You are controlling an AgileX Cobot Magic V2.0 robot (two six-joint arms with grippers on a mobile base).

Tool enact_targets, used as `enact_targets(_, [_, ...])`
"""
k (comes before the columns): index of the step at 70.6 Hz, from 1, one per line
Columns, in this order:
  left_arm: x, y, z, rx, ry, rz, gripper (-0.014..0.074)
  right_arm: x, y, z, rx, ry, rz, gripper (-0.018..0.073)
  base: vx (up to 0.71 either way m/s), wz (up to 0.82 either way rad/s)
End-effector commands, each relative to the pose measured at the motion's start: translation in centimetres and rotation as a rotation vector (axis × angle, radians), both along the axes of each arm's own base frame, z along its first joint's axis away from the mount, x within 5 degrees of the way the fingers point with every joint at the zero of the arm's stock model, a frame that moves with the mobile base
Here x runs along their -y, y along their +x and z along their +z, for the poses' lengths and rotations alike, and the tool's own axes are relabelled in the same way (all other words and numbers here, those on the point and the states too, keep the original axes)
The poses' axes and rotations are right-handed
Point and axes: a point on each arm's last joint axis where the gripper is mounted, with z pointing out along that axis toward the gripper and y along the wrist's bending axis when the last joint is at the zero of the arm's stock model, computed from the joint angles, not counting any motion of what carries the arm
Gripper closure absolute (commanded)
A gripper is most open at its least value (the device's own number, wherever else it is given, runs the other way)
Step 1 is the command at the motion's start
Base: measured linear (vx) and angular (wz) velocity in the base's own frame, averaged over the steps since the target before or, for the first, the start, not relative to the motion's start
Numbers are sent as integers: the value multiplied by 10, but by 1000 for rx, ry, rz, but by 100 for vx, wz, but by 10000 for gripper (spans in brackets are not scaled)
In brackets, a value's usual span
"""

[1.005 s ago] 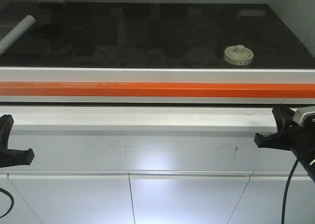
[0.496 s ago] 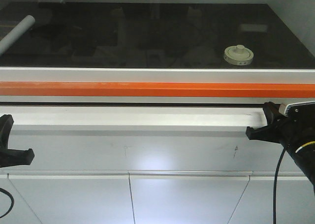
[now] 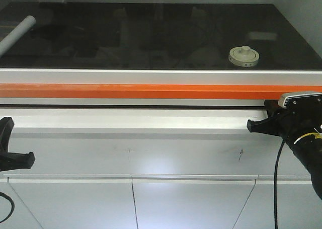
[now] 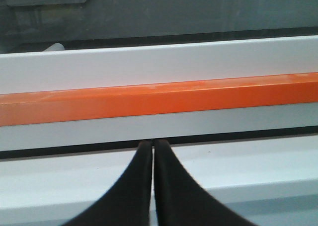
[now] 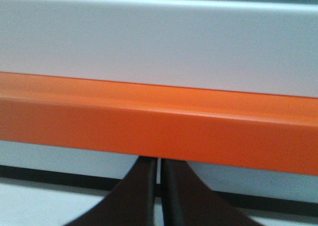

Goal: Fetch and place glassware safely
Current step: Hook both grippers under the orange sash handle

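Observation:
The glassware, a squat clear jar with a cream-white knobbed lid (image 3: 244,56), stands on the black worktop (image 3: 151,37) at the right, behind the window frame. My right gripper (image 3: 262,117) is below and slightly right of it, at the white ledge. In the right wrist view its fingertips (image 5: 159,160) are shut, empty, and tucked under the orange bar (image 5: 159,124). My left gripper (image 3: 11,144) hangs low at the far left. Its fingertips (image 4: 152,143) are shut on nothing and point at the dark slot under the bar.
An orange bar (image 3: 151,91) and a white frame (image 3: 151,77) run the full width between my arms and the worktop. A white rolled tube (image 3: 16,35) lies at the back left. A white ledge (image 3: 131,122) and cabinet fronts (image 3: 191,204) sit below.
My right gripper has moved forward and left, to the underside of the orange bar. The left gripper and the jar have not moved.

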Motion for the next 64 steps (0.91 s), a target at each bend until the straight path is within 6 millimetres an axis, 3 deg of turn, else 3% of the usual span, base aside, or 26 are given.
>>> enact_targets(1, [1, 4, 16, 120, -16, -6, 603, -1, 6, 30, 198, 6, 6, 563, 0, 0])
enact_targets(27, [1, 8, 15, 107, 15, -5, 603, 1, 6, 30, 196, 14, -14, 563, 0, 0])
enact_targets(64, [4, 69, 0, 25, 17, -6, 603, 0, 6, 30, 197, 14, -12, 563, 0, 0])
